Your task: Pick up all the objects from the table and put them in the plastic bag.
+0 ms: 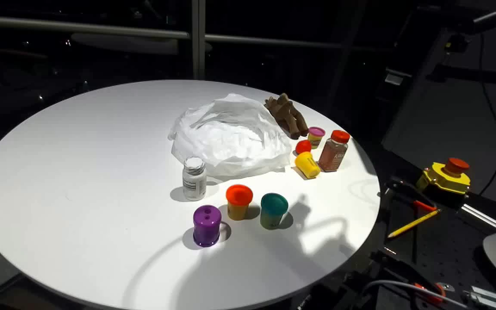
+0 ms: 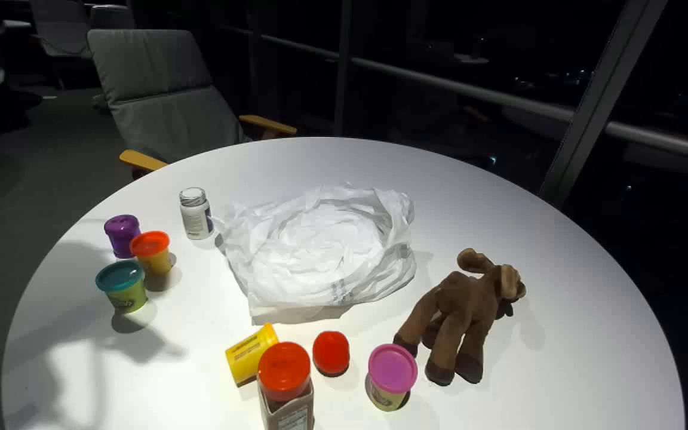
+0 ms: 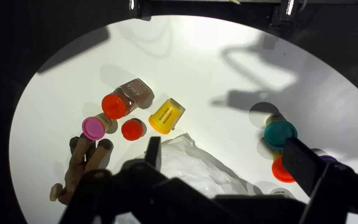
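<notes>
1. the gripper (image 3: 224, 152) is spread wide over the table (image 1: 80, 172) and has hold of nothing.
2. the plastic bag (image 1: 230, 142) lies inward from the table's edges, its mouth open upward.
3. in an exterior view, the purple container (image 1: 207, 226) stands nearest the near edge, with the orange-lidded tub (image 1: 238, 202) and the teal-lidded tub (image 1: 273, 211) upright close by; the white bottle (image 1: 194, 183) stands just beside the plastic bag.
4. toward the right edge in an exterior view, the red-lidded jar (image 1: 333, 153) and the pink-lidded tub (image 1: 316, 137) stand upright, the yellow tub (image 1: 307, 164) lies on its side, and the red round object (image 1: 303, 147) sits between those two tubs.
5. the brown plush toy (image 2: 463, 304) lies toward the right edge in an exterior view, its legs pointing to the near edge.
6. past the far left edge in an exterior view stands a grey chair (image 2: 153, 77).
</notes>
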